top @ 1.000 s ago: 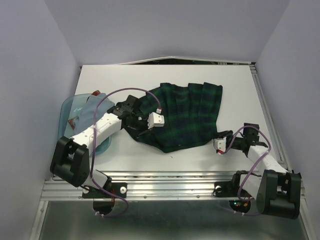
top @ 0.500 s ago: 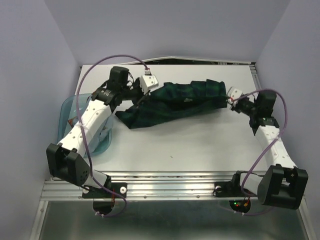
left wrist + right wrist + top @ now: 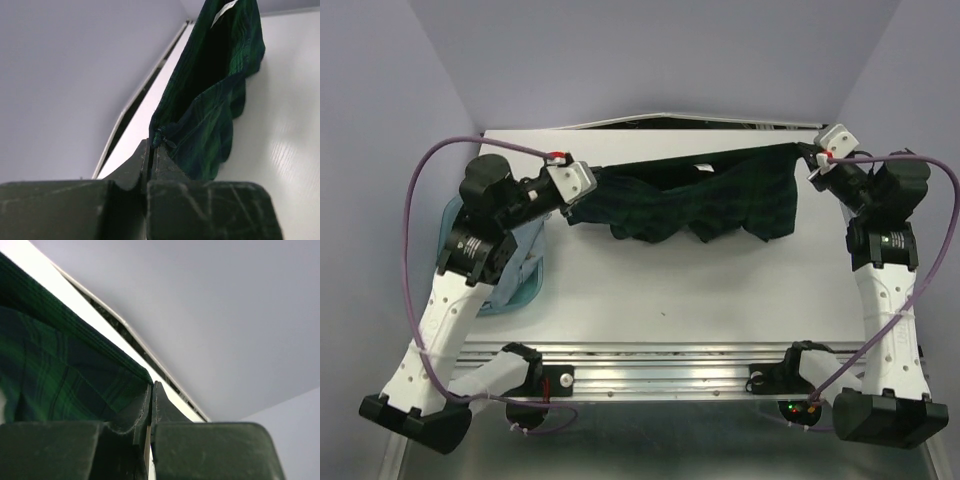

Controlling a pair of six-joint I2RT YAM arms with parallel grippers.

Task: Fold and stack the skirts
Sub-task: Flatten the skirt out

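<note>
White tabletop, pale lilac walls on three sides, dark gap along the back edge at top of the overhead view.

Tartan skirt, dark green & navy, is strung across the upper middle of the frame betw. the two grippers. Its top edge runs fairly taut from upper left to upper right, and the rest sags below in loose folds. The lowest folds look to brush the table near the back, but from above I can't be sure.

Left gripper sits upper left of the overhead view, jaws closed on the skirt's left end. In the left wrist view the gripper has its fingers pressed together w/ a small nub of cloth pinched at the tips. The skirt hangs away toward the upper right there.

Right gripper sits upper right, jaws closed on the skirt's right corner. In the right wrist view the skirt fills the left side, its edge running down into the shut tips of the gripper.

Blue tub sits at mid left of the overhead view, partly under the left arm, w/ pale grey-blue cloth in it.
</note>
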